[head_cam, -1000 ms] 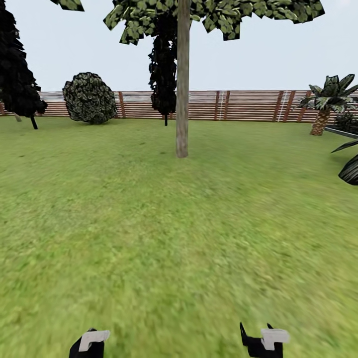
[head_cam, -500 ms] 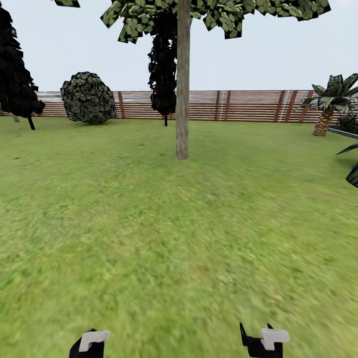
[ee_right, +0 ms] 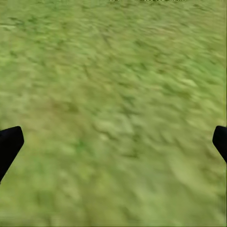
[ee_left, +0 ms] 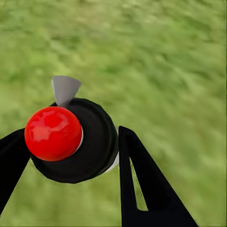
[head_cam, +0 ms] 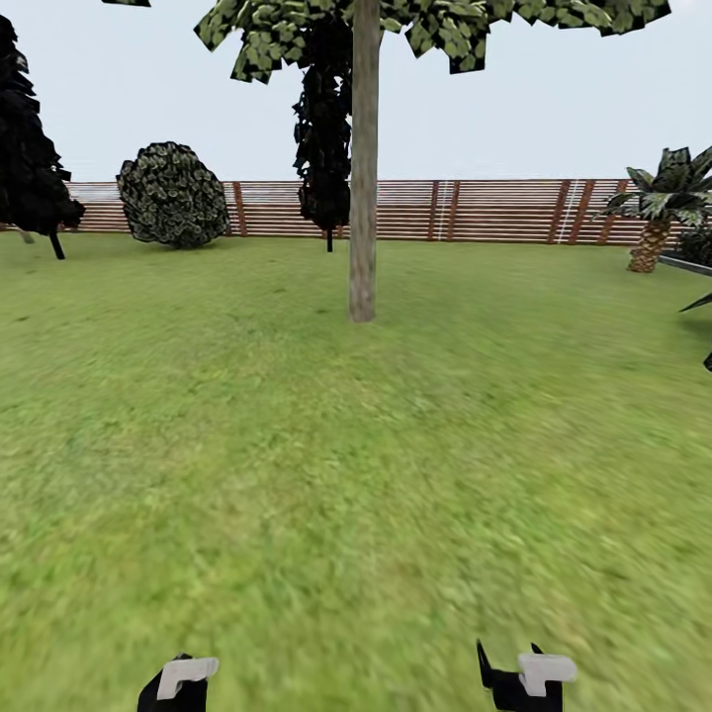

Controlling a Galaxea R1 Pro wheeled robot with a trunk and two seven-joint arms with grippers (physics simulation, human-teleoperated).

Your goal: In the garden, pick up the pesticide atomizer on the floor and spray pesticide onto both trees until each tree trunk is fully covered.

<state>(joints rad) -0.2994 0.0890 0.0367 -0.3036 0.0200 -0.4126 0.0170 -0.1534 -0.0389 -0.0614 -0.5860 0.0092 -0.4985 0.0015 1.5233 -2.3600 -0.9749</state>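
Head view, left to right: a dark conifer at the far edge, a round shrub, then the fence running across the back of the lawn. One tree trunk stands straight ahead, upright, well apart from the robot, with a second dark conifer behind it. A short palm sits far right.

Low in this view, the left hand and right hand hang over grass, both pointing forward.

Left wrist view shows the left hand gripping the atomizer: a black round body between the two fingers, a red ball top, and a grey nozzle tip. So the sprayer is already off the floor. Right wrist view shows the right hand spread wide over bare grass, holding nothing.

My reading: the trunk lies dead ahead of the base and a touch right of the left hand. The spraying arm needs the base closer, then the nozzle turned toward the trunk. I cannot tell from the pictures which way the nozzle points relative to the trunk.
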